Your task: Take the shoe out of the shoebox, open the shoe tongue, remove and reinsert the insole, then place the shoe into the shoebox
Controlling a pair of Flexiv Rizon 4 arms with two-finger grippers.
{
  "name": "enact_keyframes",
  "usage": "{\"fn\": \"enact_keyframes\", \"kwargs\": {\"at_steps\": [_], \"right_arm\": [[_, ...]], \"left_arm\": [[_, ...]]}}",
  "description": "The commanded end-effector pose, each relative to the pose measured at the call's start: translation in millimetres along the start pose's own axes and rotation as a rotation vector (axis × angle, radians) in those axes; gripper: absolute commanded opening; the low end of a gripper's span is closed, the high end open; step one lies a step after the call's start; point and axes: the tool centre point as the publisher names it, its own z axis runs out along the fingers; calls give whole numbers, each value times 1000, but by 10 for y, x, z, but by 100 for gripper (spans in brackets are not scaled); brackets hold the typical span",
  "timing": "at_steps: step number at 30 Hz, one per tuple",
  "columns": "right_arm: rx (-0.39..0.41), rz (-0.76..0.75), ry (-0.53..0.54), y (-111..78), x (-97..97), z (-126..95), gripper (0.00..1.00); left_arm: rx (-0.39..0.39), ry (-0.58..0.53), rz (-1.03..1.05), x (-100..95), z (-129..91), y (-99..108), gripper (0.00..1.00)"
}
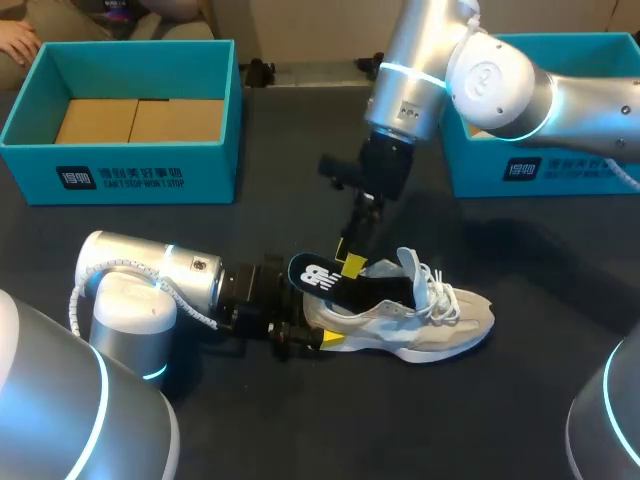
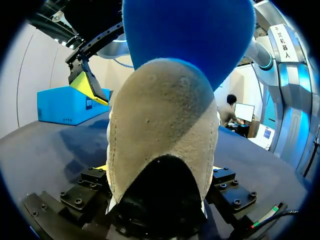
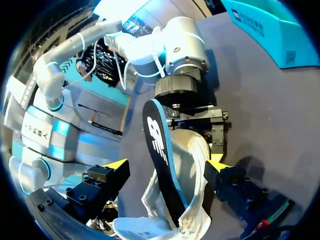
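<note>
Insole [image 1: 328, 278] handling is the step in hand: it stands half out of the shoe [image 1: 445, 322], which lies mid-table with its toe to the right and its heel pinched by the left gripper [image 2: 157, 172]. The right gripper [image 3: 166, 165] hangs over the collar, jaws spread on either side of the raised insole and apparently touching neither face. It should close squarely on that raised end and move along the shoe's length, relying on the left's hold so the soft collar does not fold.
</note>
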Motion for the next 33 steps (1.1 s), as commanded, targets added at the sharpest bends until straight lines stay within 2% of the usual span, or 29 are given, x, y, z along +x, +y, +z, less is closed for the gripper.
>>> {"fn": "enact_keyframes", "kwargs": {"at_steps": [1,11,13,15,17,21,24,29,33], "right_arm": [[-6,9,20,4,-17,51,90],[-37,32,56,-33,66,157,83],[-44,27,57,-32,92,168,81],[-46,30,59,-33,118,178,74],[-49,29,63,-36,147,187,74],[-50,32,69,-26,206,200,66],[-50,28,66,-20,240,203,65],[-64,-9,77,-60,200,247,67],[-71,-43,92,-68,147,277,63]], "left_arm": [[-1,-1,0,2,5,-2,0],[-1,-1,0,2,5,-2,0],[-1,-1,0,2,5,-2,0],[-1,-1,0,2,5,-2,0],[-1,-1,0,2,5,-2,0],[-1,-1,0,2,5,-2,0],[-1,-1,0,2,5,-2,0],[-1,-1,0,2,5,-2,0],[-1,-1,0,2,5,-2,0]]}}
